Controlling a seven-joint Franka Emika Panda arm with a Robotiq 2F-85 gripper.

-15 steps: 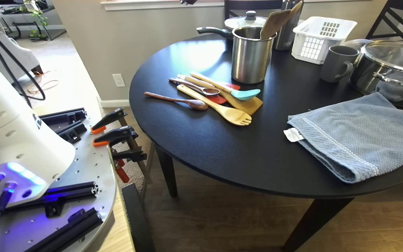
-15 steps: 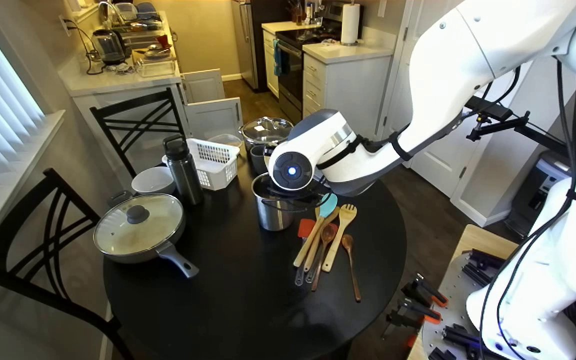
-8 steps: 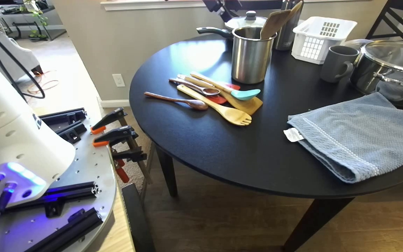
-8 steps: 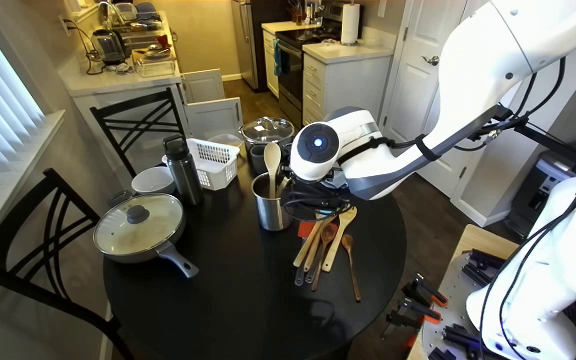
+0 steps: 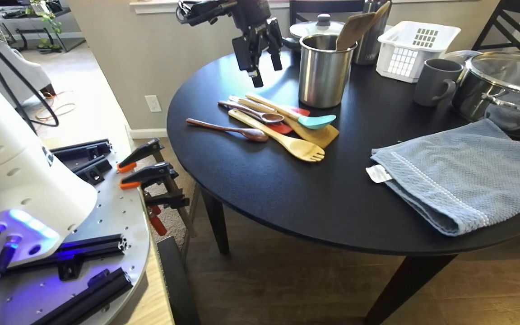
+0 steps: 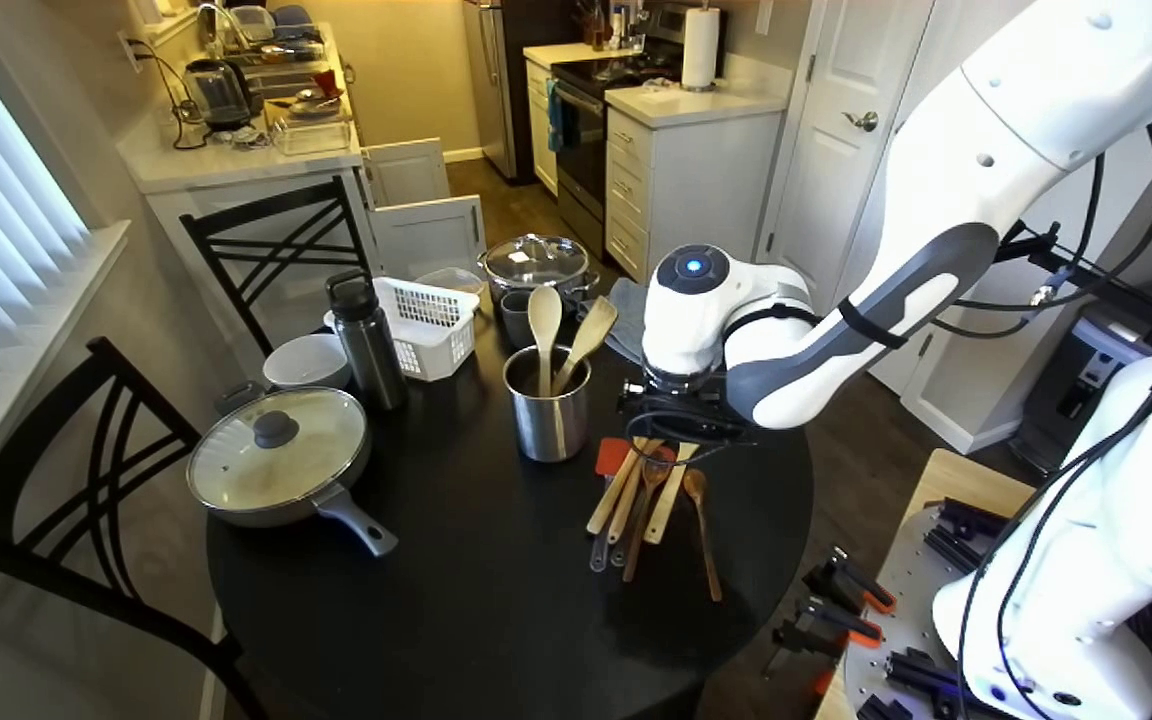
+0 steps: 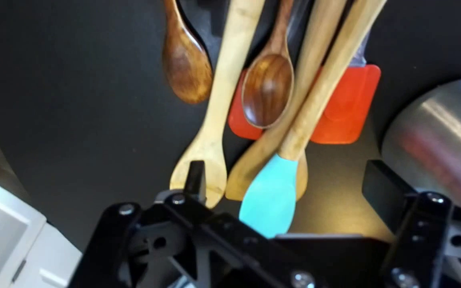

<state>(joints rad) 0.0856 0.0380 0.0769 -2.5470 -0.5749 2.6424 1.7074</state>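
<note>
The pincer (image 7: 284,176) hung spread and empty over the bench (image 7: 74,120), where in the wrist view the teal-headed spoon (image 7: 299,136) lay pointing to seven o'clock, likely propped by the wooden spatula (image 7: 266,146) beneath, the pot (image 7: 438,136) at its three o'clock

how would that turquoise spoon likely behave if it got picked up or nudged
The turquoise spoon would probably lift stiffly, given its straight wooden handle, and may be fairly light, being slim. Nudged, it might slide or rock, since it lies partly on a wooden spatula.
</note>
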